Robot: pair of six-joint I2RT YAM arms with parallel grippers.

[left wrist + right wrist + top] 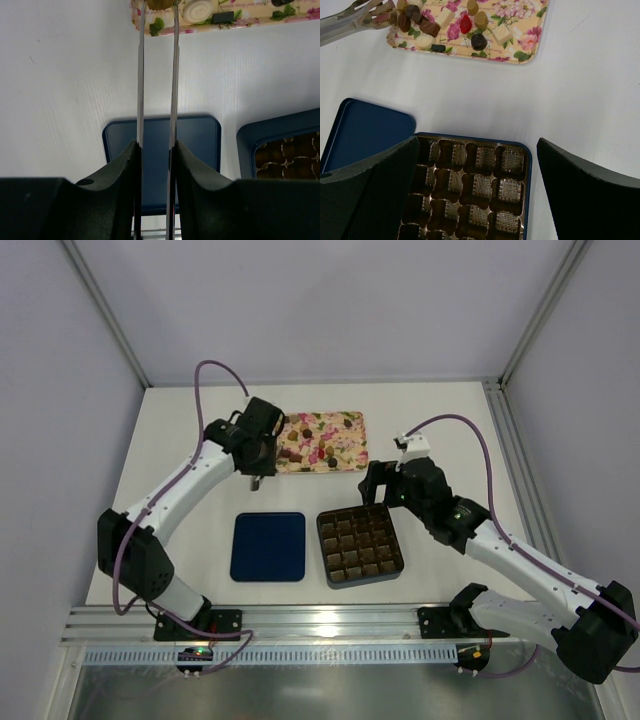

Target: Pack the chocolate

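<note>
Left gripper [156, 145] jaws press in on the 2 blades of a pair of metal tongs [140, 75], so it is clamped on the tool rather than on any sweet. The blades run forward almost parallel, a narrow gap between them, and their tips reach the near left corner of the floral tray [260, 21]. A tan-brown piece sits right at the tips, but the top edge of the left wrist view cuts it off, so I cannot tell whether it is pinched yet.

The chocolate [479, 41] lies loose on that tray: dark, tan, whitish and 1 red piece, most of them crowded toward the tong end. Nearer the arms stands the dark blue box [470, 137] with its grid of cells, which look empty where they show, and its lid [268, 546] lies flat just to its left. The right gripper [477, 142] hovers over the box with its jaws wide apart, holding nothing.

By my reading, the step in hand is picking a piece from the tray. Next the tongs need to close firmly on 1 piece, lift it clear of its neighbours, carry it over the box and release it squarely into a free cell.
</note>
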